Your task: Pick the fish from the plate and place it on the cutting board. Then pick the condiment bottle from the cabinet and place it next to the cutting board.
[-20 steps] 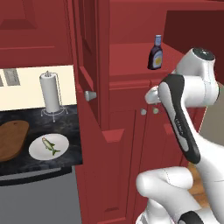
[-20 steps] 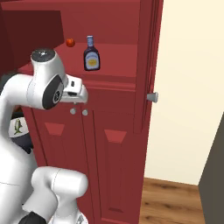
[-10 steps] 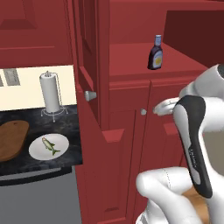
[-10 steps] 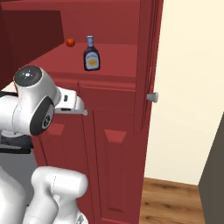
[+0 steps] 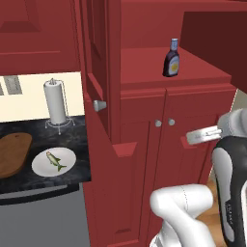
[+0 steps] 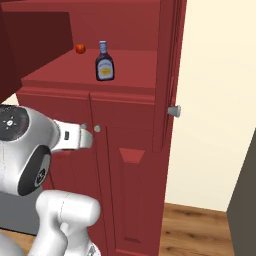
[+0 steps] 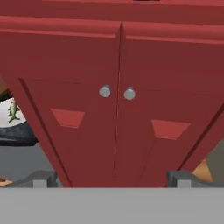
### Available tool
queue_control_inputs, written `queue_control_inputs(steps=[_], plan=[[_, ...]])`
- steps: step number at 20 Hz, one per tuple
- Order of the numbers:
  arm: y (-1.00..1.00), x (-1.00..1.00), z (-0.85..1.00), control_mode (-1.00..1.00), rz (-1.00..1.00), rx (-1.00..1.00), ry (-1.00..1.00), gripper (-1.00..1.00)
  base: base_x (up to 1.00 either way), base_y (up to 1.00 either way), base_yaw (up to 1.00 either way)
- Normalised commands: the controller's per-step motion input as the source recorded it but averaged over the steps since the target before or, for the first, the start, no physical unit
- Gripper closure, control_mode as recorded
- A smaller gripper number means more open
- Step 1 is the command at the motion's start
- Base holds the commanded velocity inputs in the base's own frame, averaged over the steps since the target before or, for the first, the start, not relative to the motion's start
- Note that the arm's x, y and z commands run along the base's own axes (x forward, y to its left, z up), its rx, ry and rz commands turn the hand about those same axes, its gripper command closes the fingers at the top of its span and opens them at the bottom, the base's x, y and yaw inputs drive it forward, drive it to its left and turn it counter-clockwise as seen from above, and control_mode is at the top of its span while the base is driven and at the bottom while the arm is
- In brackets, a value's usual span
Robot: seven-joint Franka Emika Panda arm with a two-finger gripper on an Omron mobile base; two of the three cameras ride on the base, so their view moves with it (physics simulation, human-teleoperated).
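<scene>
Claw (image 7: 112, 178) wide open and empty faces the cabinet (image 7: 118, 131) doors; fish (image 5: 56, 160) lies on its plate (image 5: 41, 166) far left, needing fetching first.

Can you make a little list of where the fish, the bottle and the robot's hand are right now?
fish: lying on the white plate, on the dark counter
cutting board: left of the plate, nothing on it
condiment bottle: upright on the cabinet shelf
gripper: open, holding nothing, facing the two lower doors
paper towel roll: behind the plate
</scene>
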Motion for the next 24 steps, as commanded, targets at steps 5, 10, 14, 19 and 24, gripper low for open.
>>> queue_control_inputs(steps=[5, 10, 14, 19, 24], plan=[[-0.14, -0.59, 0.0, -1.0, 0.0, 0.0, -0.11, -1.0, 0.0, 0.0, 0.0], [-0.07, -0.55, 0.04, -1.0, 0.0, 0.0, -0.1, -1.0, 0.0, 0.0, 0.0], [0.0, -0.49, 0.03, -1.0, 0.0, 0.0, -0.09, -1.0, 0.0, 0.0, 0.0], [0.0, -0.34, 0.01, 1.0, 0.0, 0.0, -0.06, -1.0, -0.02, 0.0, 0.0], [0.0, 0.0, 0.0, 1.0, 0.0, 0.0, 0.0, -1.0, -0.08, 0.0, 0.0]])
